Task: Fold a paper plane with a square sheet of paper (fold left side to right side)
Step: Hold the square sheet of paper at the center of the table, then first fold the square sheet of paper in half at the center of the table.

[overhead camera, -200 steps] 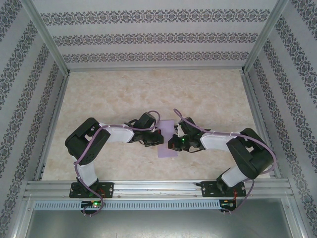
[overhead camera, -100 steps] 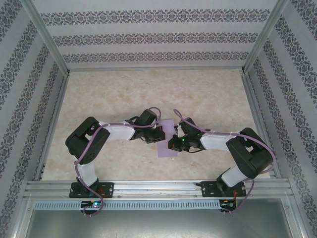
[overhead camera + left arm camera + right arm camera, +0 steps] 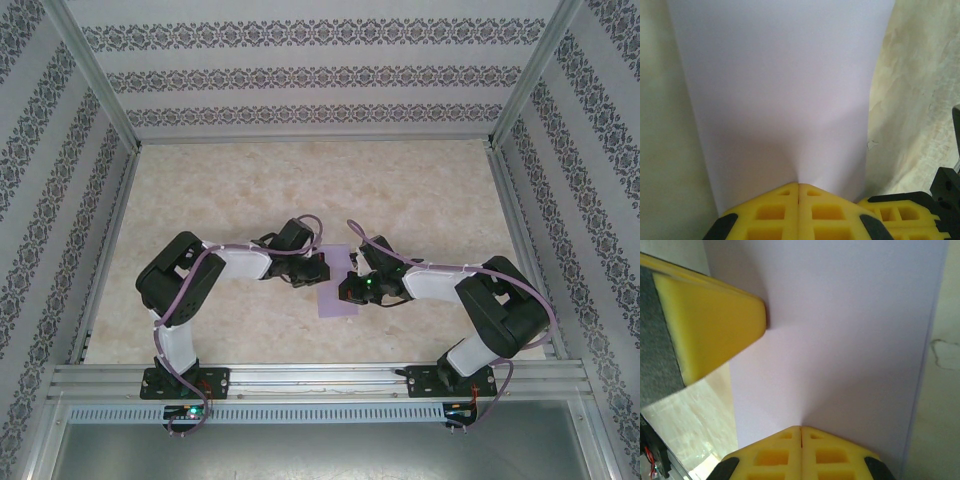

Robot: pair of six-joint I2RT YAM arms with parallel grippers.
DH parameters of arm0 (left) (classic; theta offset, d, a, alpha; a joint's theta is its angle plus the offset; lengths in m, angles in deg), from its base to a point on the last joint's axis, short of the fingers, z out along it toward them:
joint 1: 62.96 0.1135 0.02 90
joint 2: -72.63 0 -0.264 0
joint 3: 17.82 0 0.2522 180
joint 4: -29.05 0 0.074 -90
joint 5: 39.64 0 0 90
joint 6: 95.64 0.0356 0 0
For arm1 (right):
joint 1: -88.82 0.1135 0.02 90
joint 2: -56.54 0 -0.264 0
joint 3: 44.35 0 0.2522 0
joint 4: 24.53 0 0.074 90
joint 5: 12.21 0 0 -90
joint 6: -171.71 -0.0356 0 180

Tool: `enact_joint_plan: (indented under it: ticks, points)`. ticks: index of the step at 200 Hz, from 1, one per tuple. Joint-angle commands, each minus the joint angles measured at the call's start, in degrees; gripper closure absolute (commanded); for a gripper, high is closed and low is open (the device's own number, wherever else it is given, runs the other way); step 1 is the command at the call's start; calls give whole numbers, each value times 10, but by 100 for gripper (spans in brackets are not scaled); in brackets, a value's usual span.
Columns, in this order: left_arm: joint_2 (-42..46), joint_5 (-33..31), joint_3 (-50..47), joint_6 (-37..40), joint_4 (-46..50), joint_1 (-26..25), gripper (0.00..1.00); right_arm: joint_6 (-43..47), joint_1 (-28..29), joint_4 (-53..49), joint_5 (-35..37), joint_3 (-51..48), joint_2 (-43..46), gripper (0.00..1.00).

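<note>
Both pairs of jaws are clenched, yellow pads meeting along a closed seam with nothing visibly caught between them. The left gripper (image 3: 798, 186) sets its joined tips on the middle of the square sheet of paper (image 3: 785, 90), where a shallow dimple and soft shading spread out from the contact. The right gripper (image 3: 801, 428) does the same from the opposite side, and one pad of the left gripper (image 3: 715, 335) touches the lavender surface just ahead of it. From above, the left gripper (image 3: 318, 270) and right gripper (image 3: 347, 290) meet over the sheet (image 3: 337, 305), which lies flat on the marbled table (image 3: 250, 190) between the two arms, near the front edge. It reads there as a narrow upright rectangle rather than a square, and the right wrist view shows a doubled edge along its right side. Judged from this, the left-to-right half fold is already laid over and the closed tips are pressing or setting its crease. No diagonal nose or wing fold is visible, so most of the folding appears to remain.
</note>
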Motion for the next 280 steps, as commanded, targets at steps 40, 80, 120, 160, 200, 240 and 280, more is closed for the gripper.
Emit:
enact_joint_plan:
  ticks: [40,80,120,160,200,240,280]
  points:
    - [-22,-57,7,43,15,54,97,30,-10,-102,97,-32,-30,100]
    - [-28,-73,20,63,28,85,97,32,-14,-103,94,-35,-24,100]
    - [-34,-73,49,80,41,111,97,33,-17,-100,91,-37,-21,100]
    - [-23,-62,73,90,50,116,97,20,-17,-77,72,-49,-13,100]
    - [42,-41,41,94,26,102,97,-10,-18,-35,46,-65,-2,100]
    - [23,27,34,64,-46,61,97,-19,-17,-21,44,-70,-9,100]
    - [-31,13,77,70,-42,50,97,-22,-14,-16,46,-71,-21,100]
